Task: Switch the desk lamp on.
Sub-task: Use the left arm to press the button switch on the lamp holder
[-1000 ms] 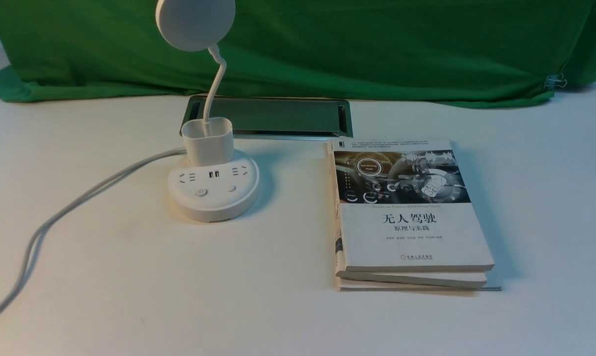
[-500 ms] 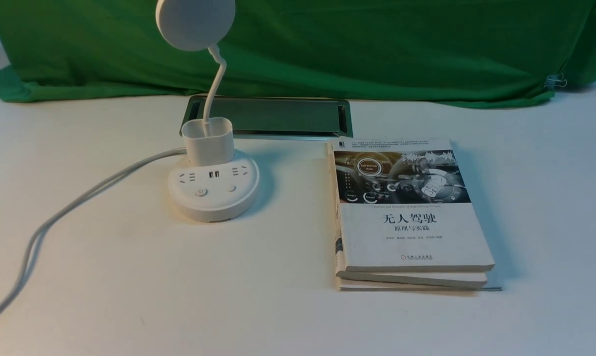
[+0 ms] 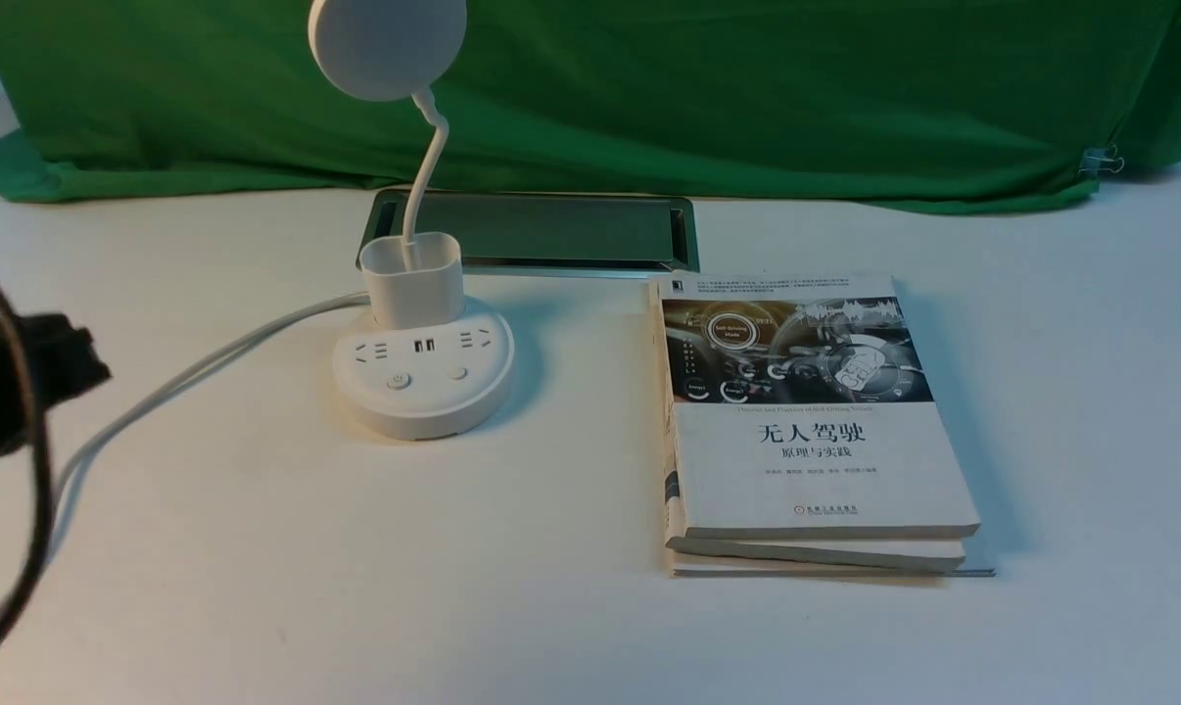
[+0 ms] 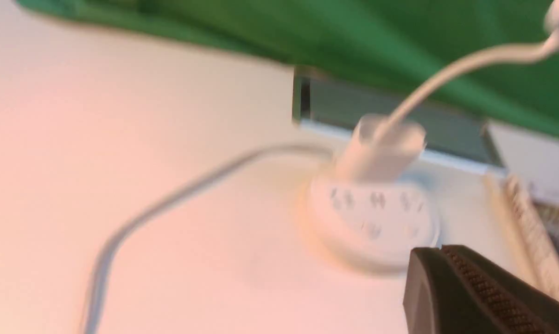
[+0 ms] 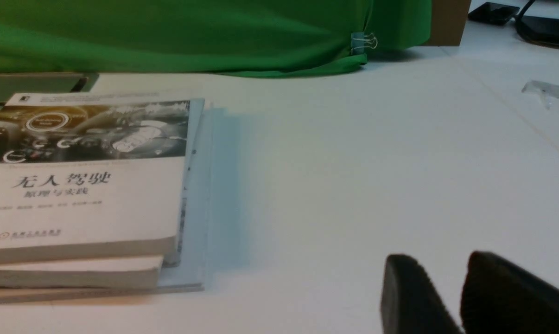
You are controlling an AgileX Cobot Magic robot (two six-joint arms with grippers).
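Note:
The white desk lamp (image 3: 424, 377) stands left of centre on the table, with its disc head (image 3: 387, 44) raised on a bendy neck above the cup holder (image 3: 414, 279). Two buttons (image 3: 399, 381) sit on the front of its round base. In the front view my left arm (image 3: 23, 387) shows at the left edge, well short of the base. In the blurred left wrist view my left gripper (image 4: 439, 253) is shut and empty, still well away from the lamp base (image 4: 372, 222). My right gripper (image 5: 441, 266) is open over bare table, to the right of the books.
The lamp's white cord (image 3: 160, 392) runs across the table to the front left, under my left arm. Stacked books (image 3: 806, 431) lie right of the lamp. A metal cable hatch (image 3: 551, 230) is set into the table behind it, and green cloth (image 3: 747, 88) hangs at the back.
My left arm has come into the front view from the left edge. The lamp, cord and books have not moved.

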